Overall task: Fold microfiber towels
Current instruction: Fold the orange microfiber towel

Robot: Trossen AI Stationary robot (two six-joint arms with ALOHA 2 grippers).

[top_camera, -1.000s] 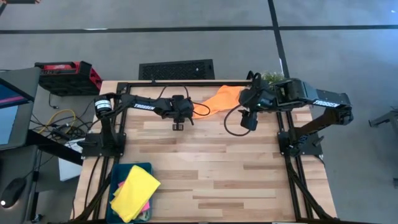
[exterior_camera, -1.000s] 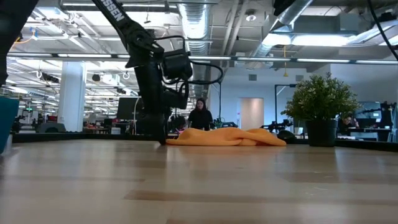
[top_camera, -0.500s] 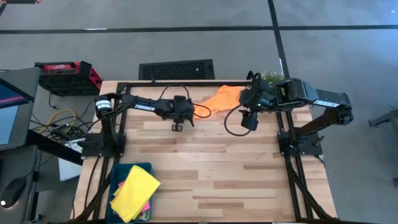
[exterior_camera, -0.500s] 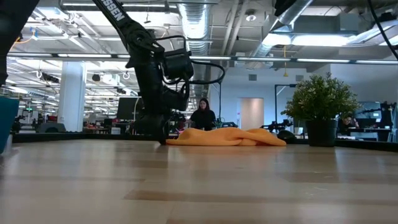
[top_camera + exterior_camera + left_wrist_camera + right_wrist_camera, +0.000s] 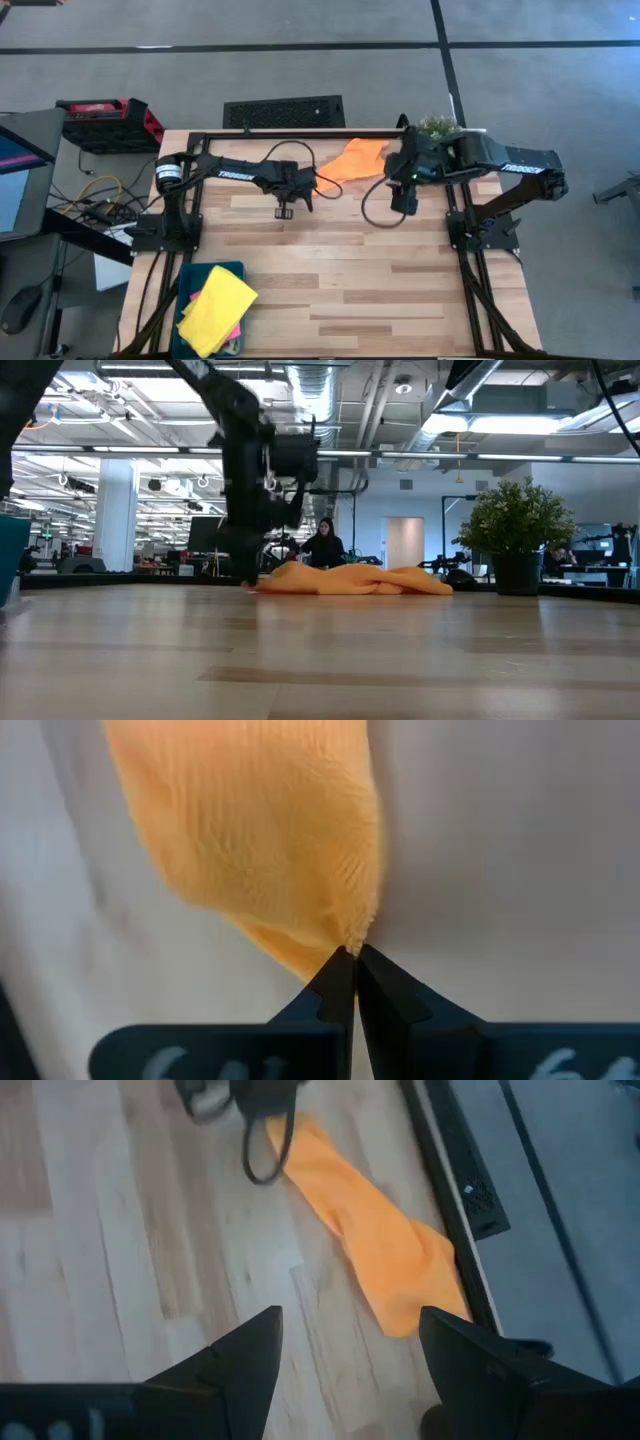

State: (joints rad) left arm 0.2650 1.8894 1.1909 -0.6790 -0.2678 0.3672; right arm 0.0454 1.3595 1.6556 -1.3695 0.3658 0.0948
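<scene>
High view: orange towel (image 5: 358, 158) bunched at upper centre of the worktop (image 5: 330, 270), far edge. Left gripper (image 5: 284, 209) just left of it, jaws clenched on the towel's near corner. Right gripper (image 5: 399, 203) just right of the towel, jaws spread, empty. Yellow towel (image 5: 216, 308) lower left, piled on a teal bin (image 5: 191, 284), pink showing beneath; some green too. White "TROSSEN" lettering readable on both arms. Red case off the worktop upper left, label unreadable.

Low view: orange towel (image 5: 352, 579) a flat heap at centre frame on the worktop; left gripper (image 5: 246, 578) down at its left end. Potted plant (image 5: 515, 530) right. Person in dark top behind, centre. No writing legible.

Left wrist view: jaws pinched on the very tip of the orange towel (image 5: 260, 840). Risk: thin bite only, corner likely to slip out once pulled, since the rest drags on wood.

Right wrist view: open fingers (image 5: 232, 1360) at frame bottom, orange towel (image 5: 370, 1245) stretched diagonally at centre, far end at the worktop edge. Risk: a pull could tip that end over the edge, or spread it twisted so the fold comes out crooked. No text readable.
</scene>
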